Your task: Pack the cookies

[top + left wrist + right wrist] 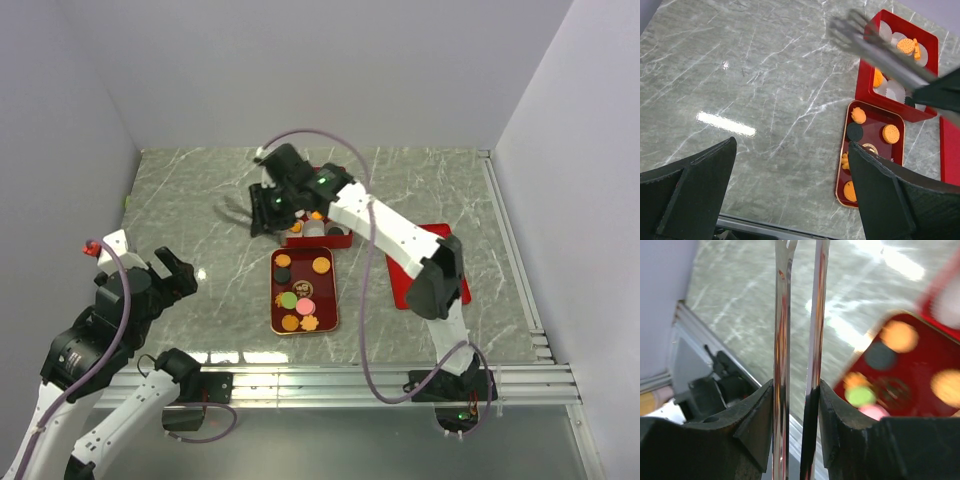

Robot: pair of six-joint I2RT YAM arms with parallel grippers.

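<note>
Several cookies lie on a dark red tray [331, 300] at mid-table: orange ones [321, 265], a green one [288, 299], a pink one [306, 304] and a dark one [283, 275]. More orange cookies [905, 46] sit in white paper cups in the red box [335, 241] behind it. My right gripper [275, 200] hovers over the box's left edge, shut on metal tongs [782, 315] that point left over the table; nothing shows between their tips. My left gripper [172, 275] is open and empty above the table's near left. The tray's cookies [890, 133] show beside its right finger [890, 195].
A flat red lid [430, 262] lies right of the tray, partly under my right arm. Grey walls close the table at left, back and right. A metal rail [380, 378] runs along the near edge.
</note>
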